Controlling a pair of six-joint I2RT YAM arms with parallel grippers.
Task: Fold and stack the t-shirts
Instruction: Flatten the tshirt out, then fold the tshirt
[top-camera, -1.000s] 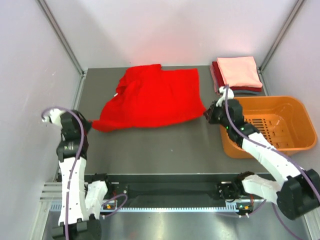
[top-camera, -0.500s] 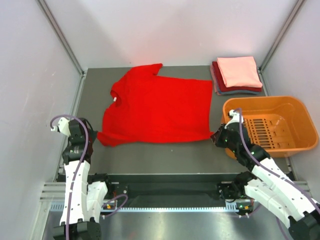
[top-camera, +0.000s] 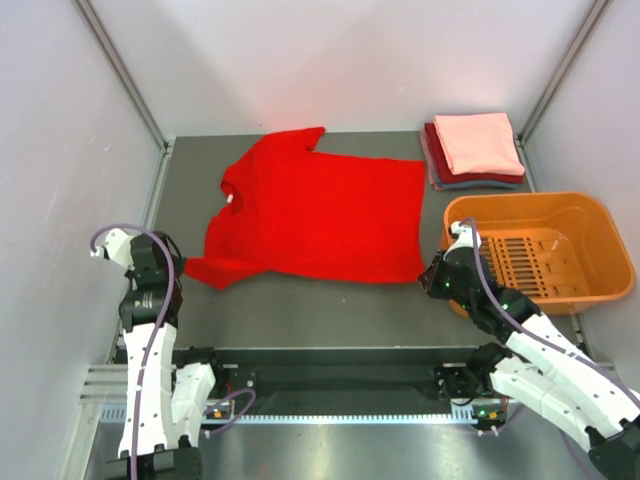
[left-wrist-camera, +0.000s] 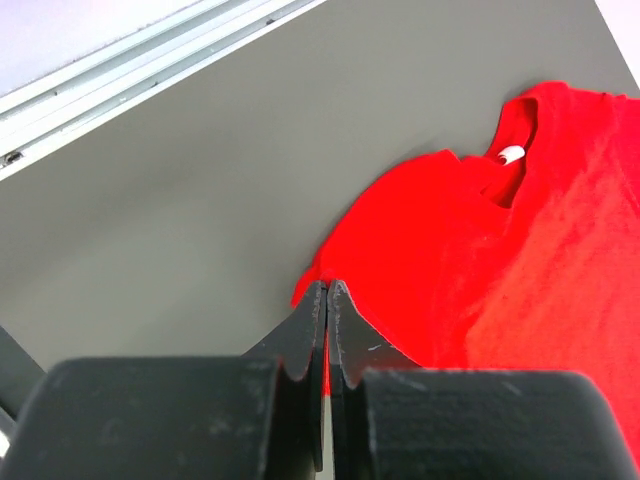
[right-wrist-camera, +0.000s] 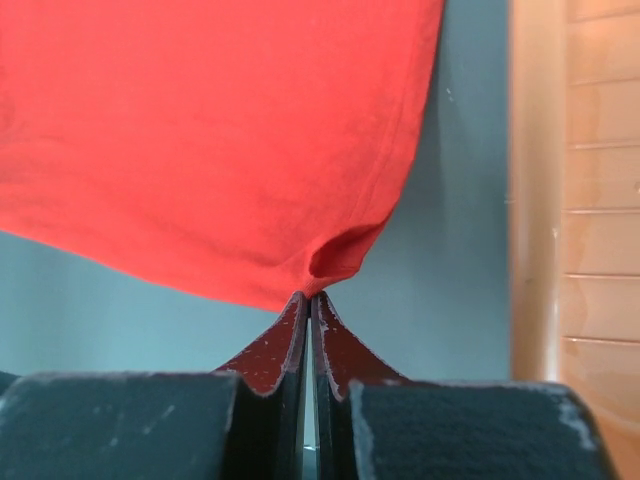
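Both left gripper and right gripper pinch red t-shirt edges, the right one beside orange basket.

thin edge of grey-blue t-shirt under dark red t-shirt

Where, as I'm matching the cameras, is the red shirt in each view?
Top: shirt spread flat mid-table.
Left wrist: right side, sleeve tip pinched in the left claw.
Right wrist: upper left, hem corner pinched in the right claw.
Shared landmark: the grey table under it.
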